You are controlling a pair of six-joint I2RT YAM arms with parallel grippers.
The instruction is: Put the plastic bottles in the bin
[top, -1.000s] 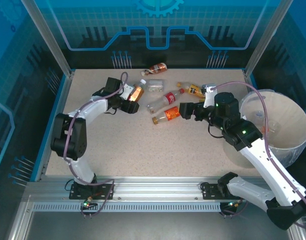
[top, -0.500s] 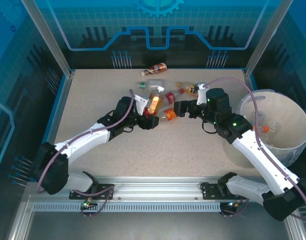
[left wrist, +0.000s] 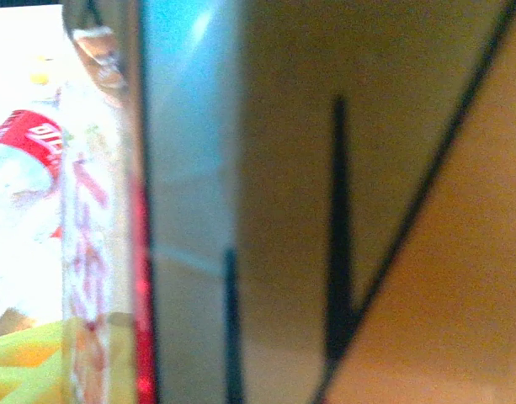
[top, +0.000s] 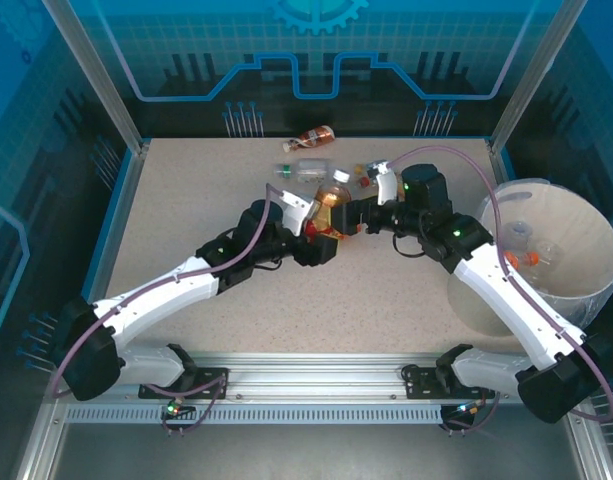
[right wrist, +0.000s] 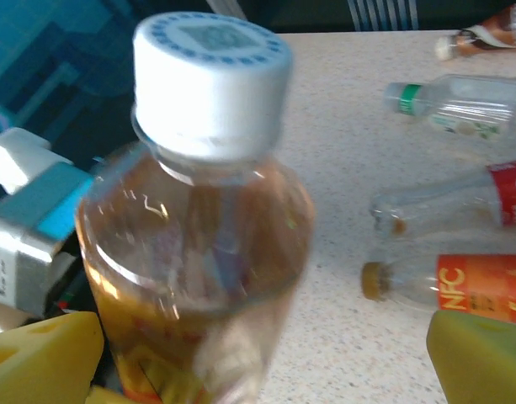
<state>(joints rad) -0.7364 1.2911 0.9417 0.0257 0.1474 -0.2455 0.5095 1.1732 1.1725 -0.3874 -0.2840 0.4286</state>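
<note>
At mid-table, amber bottle [right wrist: 199,244] upright, pinched by left pincer [top: 324,226]; right pincer [right wrist: 258,358] spread.

White-shelled left arm [top: 171,290] and right arm [top: 506,300] with black joints, purple cables [top: 456,158], green lights [top: 454,232], black base plates [top: 191,381] by the near edge of the table [top: 186,200], yellow fingertips [right wrist: 47,349] on right hand [top: 354,215]

One amber bottle [right wrist: 203,219], white cap, stands upright in my left pincer [top: 324,226]; other bottles [right wrist: 481,105] lie on the bench [top: 206,220]; some are inside the white bin [top: 596,295].

A robot lab cell: aluminium frame [top: 96,75], blue panels [top: 316,60].
</note>
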